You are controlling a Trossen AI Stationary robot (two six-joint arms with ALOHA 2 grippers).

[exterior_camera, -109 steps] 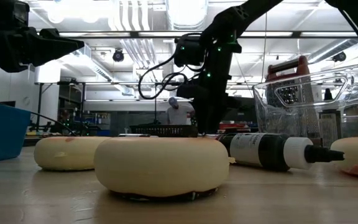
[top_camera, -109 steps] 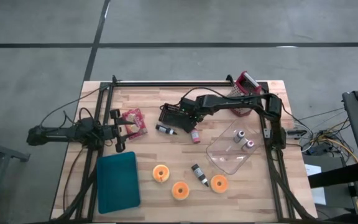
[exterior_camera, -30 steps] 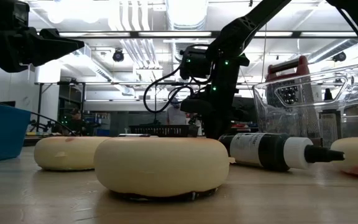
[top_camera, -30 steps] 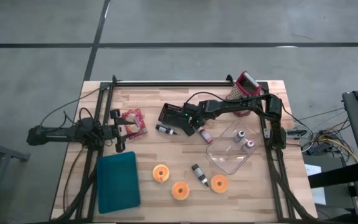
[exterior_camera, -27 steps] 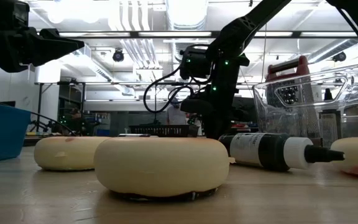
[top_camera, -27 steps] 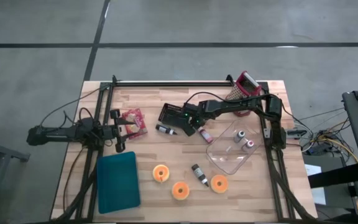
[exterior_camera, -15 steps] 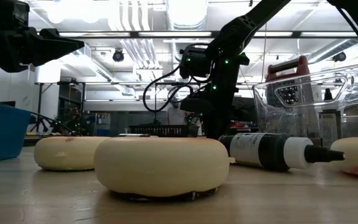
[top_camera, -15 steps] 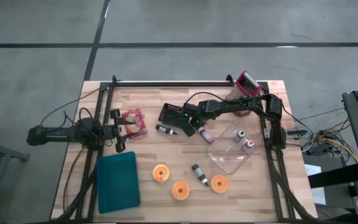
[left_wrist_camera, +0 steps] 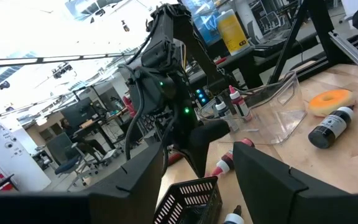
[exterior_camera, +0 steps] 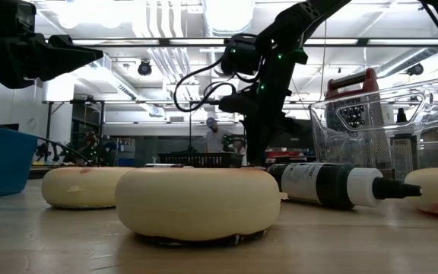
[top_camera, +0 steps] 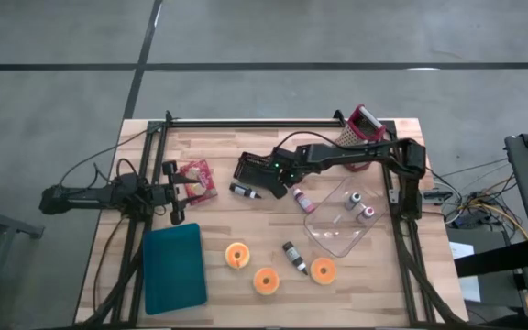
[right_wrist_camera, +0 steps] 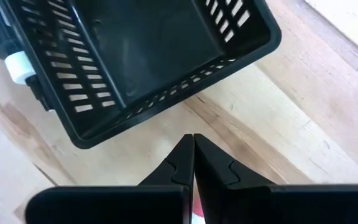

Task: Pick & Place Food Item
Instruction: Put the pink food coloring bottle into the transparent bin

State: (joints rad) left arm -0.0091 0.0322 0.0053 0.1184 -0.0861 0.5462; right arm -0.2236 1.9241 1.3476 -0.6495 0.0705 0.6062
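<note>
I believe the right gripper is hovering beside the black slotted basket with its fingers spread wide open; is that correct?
Not quite: the right gripper is beside the black slotted basket, but its fingers are pressed together, not spread open. The right wrist view shows them meeting along a thin seam, with nothing between them.

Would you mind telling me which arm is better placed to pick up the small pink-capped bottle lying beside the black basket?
The right: its gripper hovers beside that bottle and the basket; the left gripper waits far off.

teal tray (top_camera: 173, 268) lower left, red grater (top_camera: 359, 125) upper right, black basket (top_camera: 253, 170) centre, wooden table (top_camera: 227, 137)
</note>
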